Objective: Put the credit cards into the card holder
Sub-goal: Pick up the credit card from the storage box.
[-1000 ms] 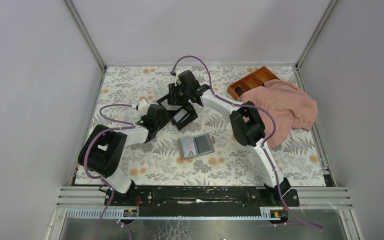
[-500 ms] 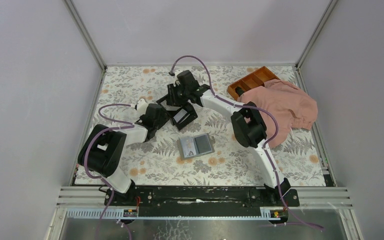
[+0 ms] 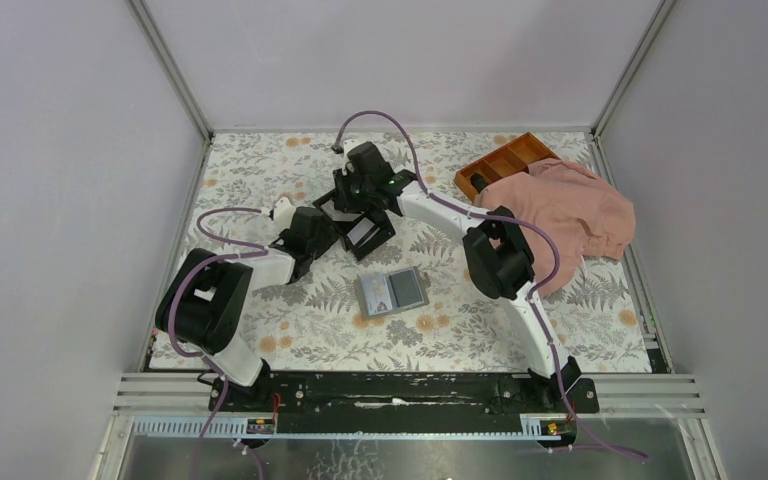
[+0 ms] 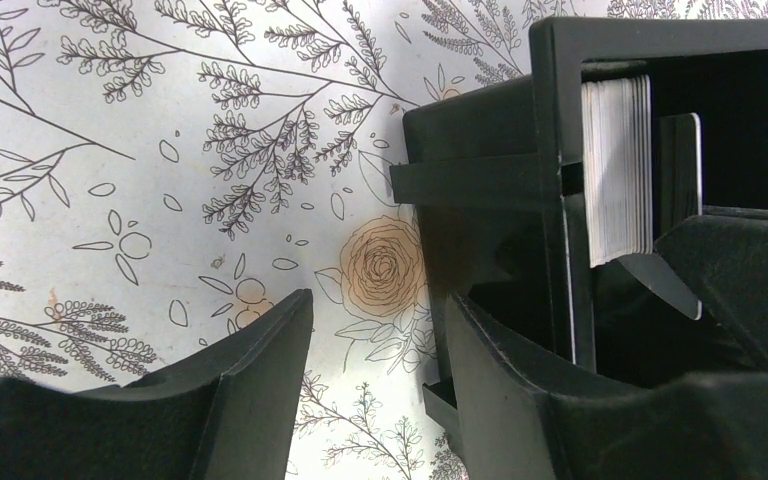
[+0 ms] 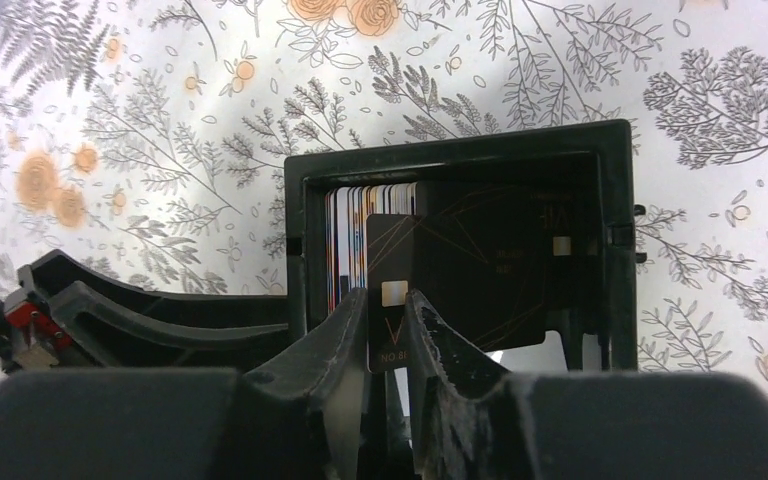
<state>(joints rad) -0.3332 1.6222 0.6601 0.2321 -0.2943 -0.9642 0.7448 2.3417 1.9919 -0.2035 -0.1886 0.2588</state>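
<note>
**Fishing one card out of a packed box: grip notes**

Top view: the card holder (image 3: pixel 392 291) lies open on the floral table (image 3: pixel 290 330). It's close to the black box (image 3: pixel 372 236) further back, where both arms meet.

Left wrist: the left gripper (image 4: pixel 378 300) is about half open with nothing in it. One finger is out over the table and the other is by the box. I can't tell if it actually touches the wall. The credit cards (image 4: pixel 615 165) stand on edge in a tight stack inside the box.

Right wrist: the right gripper (image 5: pixel 390 305) is still closing on a single black card (image 5: pixel 395 260), right beside the stack.

My take is that these cards are light, stiff and slick, so there's not much to bite on. I'd grip deep on the flat faces, near the middle of an edge, so the card doesn't pivot. I'd also lift straight, since a neighbouring card could drag along.
</note>
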